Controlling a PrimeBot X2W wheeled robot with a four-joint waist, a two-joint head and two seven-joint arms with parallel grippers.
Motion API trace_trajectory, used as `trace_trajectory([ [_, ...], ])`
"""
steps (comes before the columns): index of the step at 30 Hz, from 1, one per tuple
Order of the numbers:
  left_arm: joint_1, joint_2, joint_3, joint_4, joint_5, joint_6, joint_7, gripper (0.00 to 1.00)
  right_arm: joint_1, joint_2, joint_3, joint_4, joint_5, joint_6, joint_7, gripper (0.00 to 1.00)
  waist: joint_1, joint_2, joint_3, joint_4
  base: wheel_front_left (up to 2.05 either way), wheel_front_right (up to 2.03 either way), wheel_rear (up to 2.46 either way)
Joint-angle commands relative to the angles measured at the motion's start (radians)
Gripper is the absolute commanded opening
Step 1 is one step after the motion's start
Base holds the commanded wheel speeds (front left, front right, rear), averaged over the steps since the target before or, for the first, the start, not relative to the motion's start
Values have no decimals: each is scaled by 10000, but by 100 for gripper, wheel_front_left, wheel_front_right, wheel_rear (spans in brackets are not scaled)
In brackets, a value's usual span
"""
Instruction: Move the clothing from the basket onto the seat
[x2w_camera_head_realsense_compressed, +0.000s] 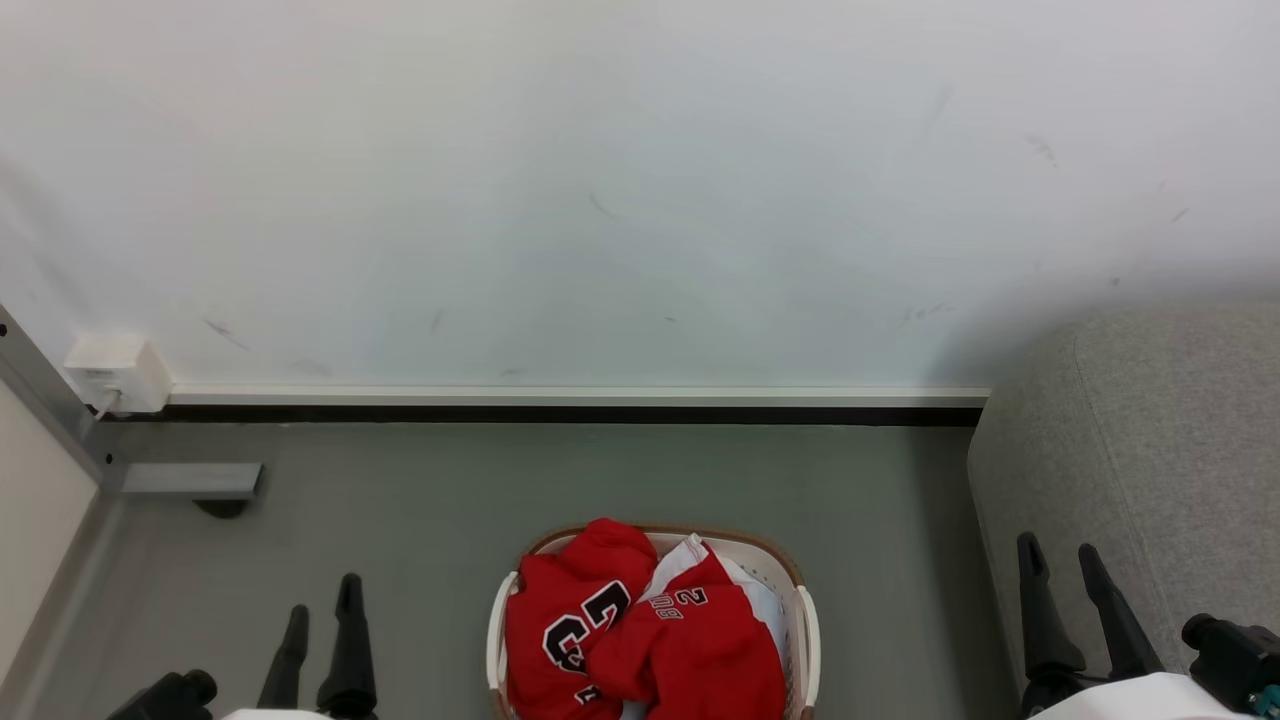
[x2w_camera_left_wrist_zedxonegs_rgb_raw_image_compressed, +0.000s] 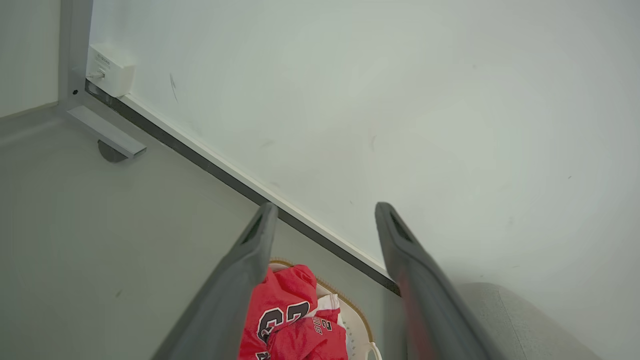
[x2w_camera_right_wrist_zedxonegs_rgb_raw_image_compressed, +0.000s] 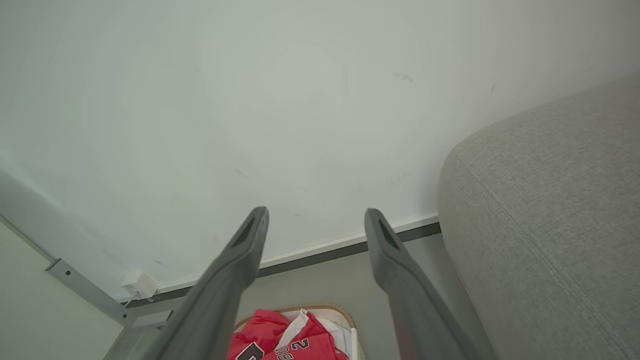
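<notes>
A: What is shown, and where is the clothing?

B: Red clothing (x2w_camera_head_realsense_compressed: 620, 640) is seen heaped in a white basket (x2w_camera_head_realsense_compressed: 808, 632) on a grey floor (x2w_camera_head_realsense_compressed: 400, 520). The basket is set between the two grippers and lower than both, to the right of the left gripper (x2w_camera_head_realsense_compressed: 322, 598) and to the left of the right gripper (x2w_camera_head_realsense_compressed: 1057, 552). A large grey seat (x2w_camera_head_realsense_compressed: 1150, 450) is found just beside the right gripper, on its right. Nothing is seen lying on the visible part of the seat.

A: How are the arms posed?

B: Both grippers are held raised, with fingers pointed ahead toward a white wall (x2w_camera_head_realsense_compressed: 600, 200). The fingers of each are spread wide apart and nothing is held between them. Neither the clothing nor the basket is touched.

A: How could the pick be done well?

B: The first reach is judged not yet begun. One gripper would best be lowered and turned inward over the heap, and closed only once fabric lies between the fingers. A thick fold near the top should be chosen rather than a thin edge. The rim should be avoided, so that the light basket is not dragged or tipped. The cloth should be lifted clear of the rim before it is carried across. A shorter carry would likely be given by the right gripper.
</notes>
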Motion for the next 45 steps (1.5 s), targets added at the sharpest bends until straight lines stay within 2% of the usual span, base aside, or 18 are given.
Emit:
trace_trajectory([
  [1,46,91,20,-120,364,3,-84,100,-176,-107,-55,-19,-352,-11,-84,100,0,0,-2,5,0,0,0],
  [25,276,115,-27,-205,3250,-5,-640,100,-126,-137,-324,653,-2751,-15,-650,100,0,0,4,49,0,0,0],
  [45,470,133,-300,-154,4891,-314,-1052,100,-130,-152,-22,1300,-3850,-19,-1059,100,0,0,2,82,0,0,0],
])
